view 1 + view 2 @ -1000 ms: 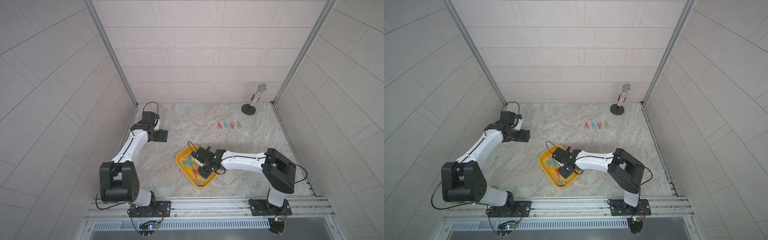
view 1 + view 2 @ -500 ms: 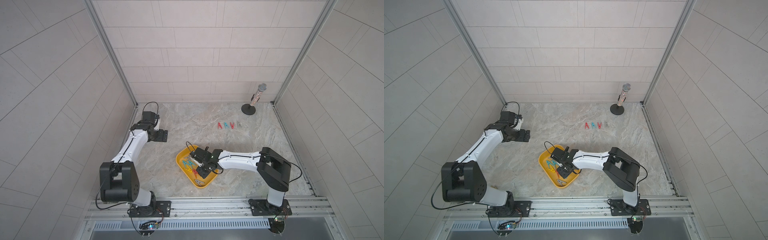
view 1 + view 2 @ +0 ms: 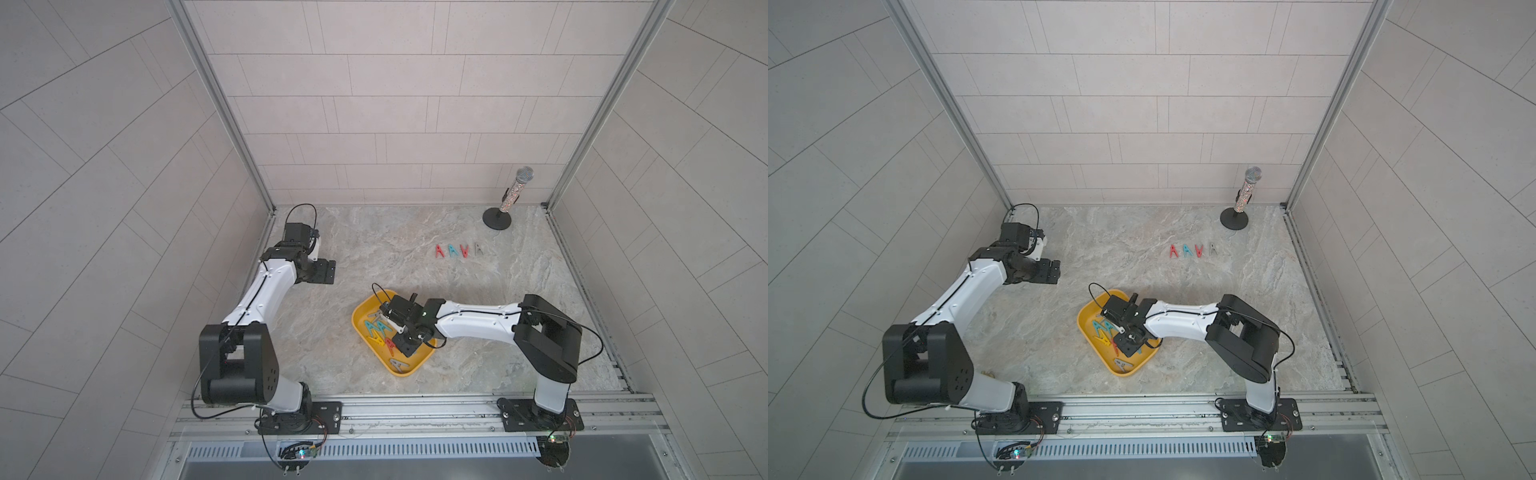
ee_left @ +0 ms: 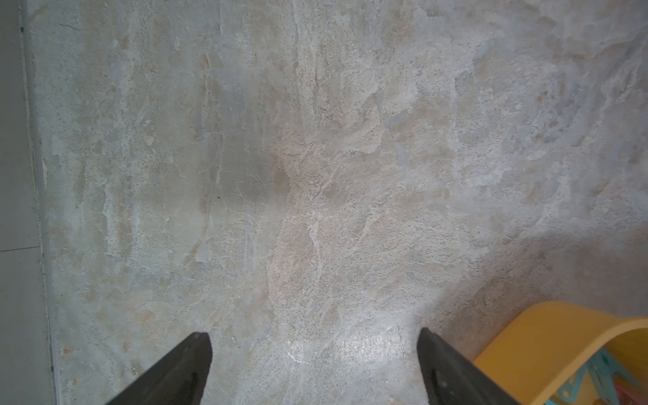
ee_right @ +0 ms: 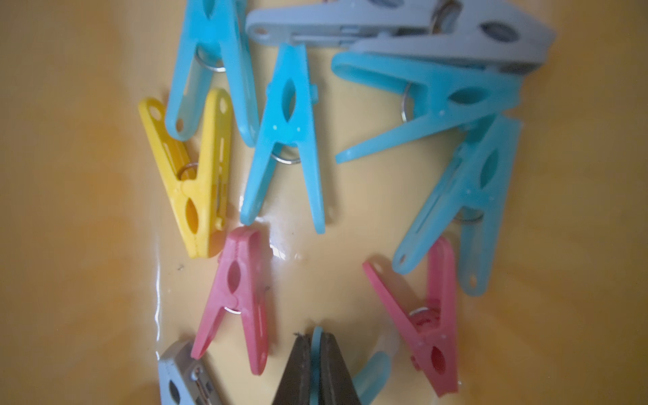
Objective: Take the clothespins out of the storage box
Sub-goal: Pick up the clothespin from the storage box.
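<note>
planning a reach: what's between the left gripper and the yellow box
Bare tabletop only, from left gripper to storage box, in both top views.

You had the right gripper (image 3: 1126, 344) down inside the yellow storage box (image 3: 1089, 312), over loose teal, yellow, red and grey clothespins (image 3: 1104, 328). A row of four pegs (image 3: 1192, 250) (red, teal, red, grey) lay on the table (image 3: 1100, 241), well apart from the box. The left gripper (image 3: 1050, 272) hung near the far-left corner. A microphone stand (image 3: 1235, 217) stood in the far-right corner.

One storage box (image 3: 362, 309), four clothespins (image 3: 464, 250) outside it — one microphone (image 3: 512, 195)
</note>
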### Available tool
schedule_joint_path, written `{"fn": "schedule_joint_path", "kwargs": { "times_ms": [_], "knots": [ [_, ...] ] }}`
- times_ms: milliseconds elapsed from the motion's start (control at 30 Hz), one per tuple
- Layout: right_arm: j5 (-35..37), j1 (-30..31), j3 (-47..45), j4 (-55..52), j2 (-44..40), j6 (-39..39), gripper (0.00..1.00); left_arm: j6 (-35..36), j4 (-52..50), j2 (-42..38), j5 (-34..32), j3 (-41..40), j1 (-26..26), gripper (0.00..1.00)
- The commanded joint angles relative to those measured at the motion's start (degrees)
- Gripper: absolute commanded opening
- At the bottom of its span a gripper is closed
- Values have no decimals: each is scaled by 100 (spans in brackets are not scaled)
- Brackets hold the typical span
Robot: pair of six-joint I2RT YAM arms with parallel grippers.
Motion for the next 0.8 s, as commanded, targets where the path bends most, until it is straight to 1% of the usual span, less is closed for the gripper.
{"fn": "schedule_joint_path", "kwargs": {
  "times_ms": [0,200,400,600,767],
  "knots": [
    [-72,53,13,3,-252,11,7,32,-79,-37,-15,13,44,100],
    [-198,87,-117,255,-546,-19,1,36,-70,-24,-44,5,47,100],
    [-280,107,-216,440,-975,-46,0,32,-72,-23,-30,5,46,100],
    [68,86,-384,742,-1601,7,0,32,-72,-21,-32,6,47,100],
    [379,-45,-288,754,-1835,42,0,32,-67,-7,-20,13,44,100]
  ]
}}
